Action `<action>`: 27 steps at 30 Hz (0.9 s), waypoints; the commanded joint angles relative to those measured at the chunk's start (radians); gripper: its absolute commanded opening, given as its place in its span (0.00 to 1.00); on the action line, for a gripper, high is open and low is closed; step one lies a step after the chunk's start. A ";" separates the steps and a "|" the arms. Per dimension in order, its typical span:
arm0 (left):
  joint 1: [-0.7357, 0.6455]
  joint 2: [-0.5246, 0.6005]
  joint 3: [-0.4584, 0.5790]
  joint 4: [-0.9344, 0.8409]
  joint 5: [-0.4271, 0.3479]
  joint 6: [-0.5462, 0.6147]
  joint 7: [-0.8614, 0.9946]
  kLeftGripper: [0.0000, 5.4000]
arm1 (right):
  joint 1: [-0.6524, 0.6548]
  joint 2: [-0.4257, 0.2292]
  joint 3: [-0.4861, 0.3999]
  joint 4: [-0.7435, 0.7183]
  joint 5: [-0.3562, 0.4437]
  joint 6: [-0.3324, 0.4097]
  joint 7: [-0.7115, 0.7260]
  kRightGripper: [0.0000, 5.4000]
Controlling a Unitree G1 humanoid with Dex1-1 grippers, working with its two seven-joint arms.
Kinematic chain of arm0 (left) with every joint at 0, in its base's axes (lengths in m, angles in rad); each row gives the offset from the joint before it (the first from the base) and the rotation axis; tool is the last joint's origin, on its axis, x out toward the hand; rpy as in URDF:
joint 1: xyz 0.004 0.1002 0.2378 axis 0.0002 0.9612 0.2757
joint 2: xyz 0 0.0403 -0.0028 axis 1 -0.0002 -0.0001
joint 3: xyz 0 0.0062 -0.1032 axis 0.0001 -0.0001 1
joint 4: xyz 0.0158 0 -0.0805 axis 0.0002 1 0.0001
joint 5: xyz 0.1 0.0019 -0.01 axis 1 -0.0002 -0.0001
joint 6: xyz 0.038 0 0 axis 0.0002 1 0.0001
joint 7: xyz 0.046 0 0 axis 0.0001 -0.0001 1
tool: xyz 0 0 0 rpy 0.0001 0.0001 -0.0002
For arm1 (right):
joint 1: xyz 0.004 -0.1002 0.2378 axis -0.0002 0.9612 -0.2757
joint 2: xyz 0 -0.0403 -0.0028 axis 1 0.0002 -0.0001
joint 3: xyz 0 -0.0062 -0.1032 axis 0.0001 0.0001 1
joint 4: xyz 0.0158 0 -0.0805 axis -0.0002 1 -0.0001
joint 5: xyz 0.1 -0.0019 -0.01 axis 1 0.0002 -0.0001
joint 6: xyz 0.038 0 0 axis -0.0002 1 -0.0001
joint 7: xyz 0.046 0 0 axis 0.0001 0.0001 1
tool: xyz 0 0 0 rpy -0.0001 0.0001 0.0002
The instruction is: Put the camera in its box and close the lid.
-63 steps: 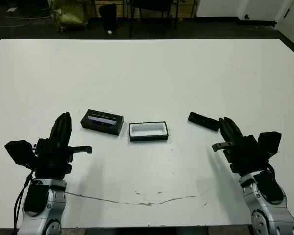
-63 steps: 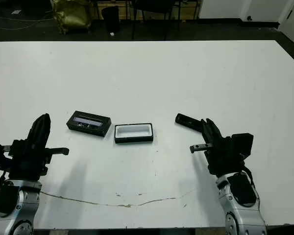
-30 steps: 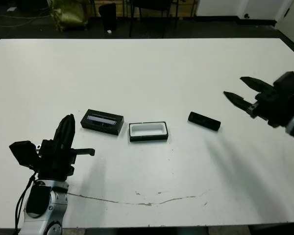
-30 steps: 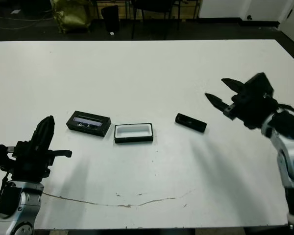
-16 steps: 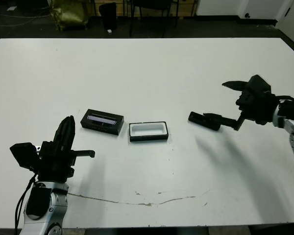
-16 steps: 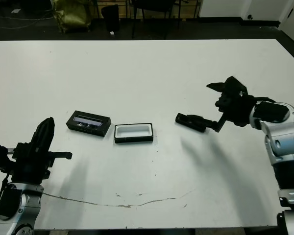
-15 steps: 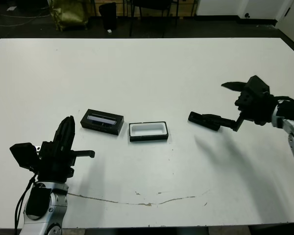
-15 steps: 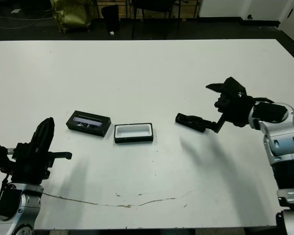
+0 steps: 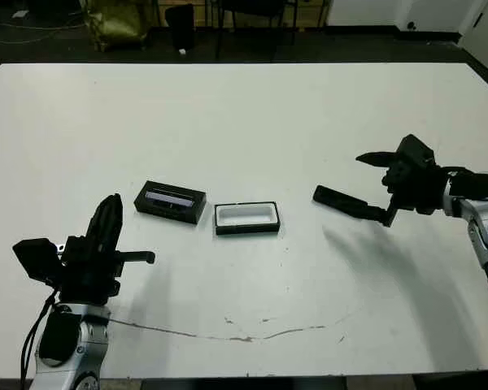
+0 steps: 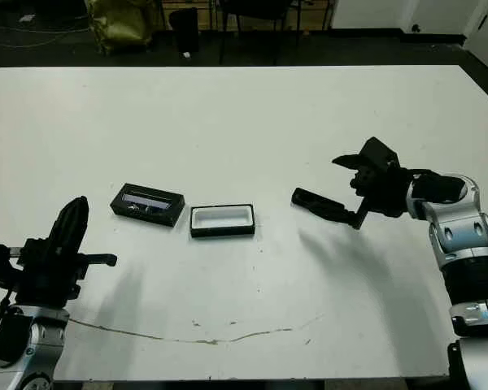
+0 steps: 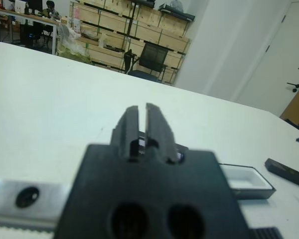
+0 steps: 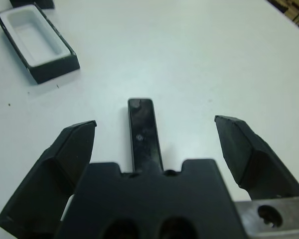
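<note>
Left tool (image 9: 107, 218) idling clenched, left of the box (image 9: 246, 218). Lid (image 9: 170, 201) sitting off, just left of box; box empty. Camera (image 9: 347, 202) lying right of box on bench (image 9: 244, 122); right tool (image 12: 154, 149) released, straddling it. Nothing packed yet.

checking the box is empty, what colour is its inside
White: the box has a plain white lining inside black walls, with nothing in it. The right wrist view shows it best.

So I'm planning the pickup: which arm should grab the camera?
The right. Its gripper is open with the camera between its fingers, while the left gripper sits shut beyond the lid and the box.
</note>
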 commanded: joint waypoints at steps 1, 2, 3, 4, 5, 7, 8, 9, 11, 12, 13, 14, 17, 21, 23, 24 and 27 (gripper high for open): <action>0.013 0.015 0.009 0.016 -0.002 0.007 -0.010 0.00 | -0.009 0.015 0.013 0.052 -0.025 -0.042 0.009 1.00; 0.014 0.015 0.011 0.017 -0.001 0.007 -0.010 0.00 | -0.009 0.018 0.013 0.064 -0.030 -0.061 0.009 1.00; 0.014 0.015 0.013 0.016 0.000 0.008 -0.009 0.00 | -0.009 0.020 0.014 0.074 -0.034 -0.076 0.008 1.00; 0.015 0.016 0.015 0.011 0.004 0.012 -0.005 0.00 | -0.009 0.022 0.016 0.083 -0.042 -0.086 0.003 1.00; 0.017 0.016 0.017 0.006 0.007 0.016 -0.002 0.00 | -0.010 0.024 0.018 0.091 -0.047 -0.093 0.001 1.00; 0.017 0.017 0.021 0.007 0.011 0.010 -0.004 0.00 | -0.012 0.029 0.021 0.110 -0.061 -0.106 -0.007 1.00; 0.016 0.017 0.022 0.011 0.012 0.004 -0.008 0.00 | -0.012 0.030 0.024 0.116 -0.069 -0.112 -0.010 1.00; 0.014 0.018 0.023 0.016 0.016 -0.004 -0.011 0.00 | -0.012 0.031 0.026 0.117 -0.076 -0.103 -0.014 1.00; 0.011 0.020 0.024 0.021 0.019 -0.011 -0.015 0.00 | -0.013 0.034 0.030 0.117 -0.085 -0.080 -0.017 1.00; 0.010 0.020 0.025 0.021 0.018 -0.009 -0.015 0.00 | -0.013 0.037 0.031 0.120 -0.089 -0.072 -0.018 1.00; 0.010 0.021 0.025 0.018 0.018 -0.004 -0.013 0.00 | -0.011 0.039 0.033 0.120 -0.095 -0.069 -0.023 1.00; 0.009 0.023 0.025 0.015 0.017 0.000 -0.013 0.00 | -0.010 0.040 0.035 0.121 -0.100 -0.068 -0.026 1.00; 0.006 0.026 0.023 0.014 0.016 0.000 -0.012 0.00 | -0.004 0.045 0.037 0.125 -0.112 -0.069 -0.031 1.00; 0.006 0.026 0.016 0.005 0.024 0.013 0.001 0.00 | -0.003 0.054 0.043 0.149 -0.118 -0.085 -0.030 0.99; 0.006 0.024 0.015 0.001 0.021 0.018 0.003 0.00 | -0.003 0.063 0.042 0.174 -0.118 -0.105 -0.033 0.95; 0.007 0.025 0.015 0.002 0.025 0.015 0.003 0.00 | -0.001 0.068 0.043 0.185 -0.123 -0.117 -0.044 0.92; 0.009 0.026 0.014 0.005 0.030 0.007 -0.001 0.00 | 0.007 0.085 0.043 0.212 -0.133 -0.139 -0.085 0.79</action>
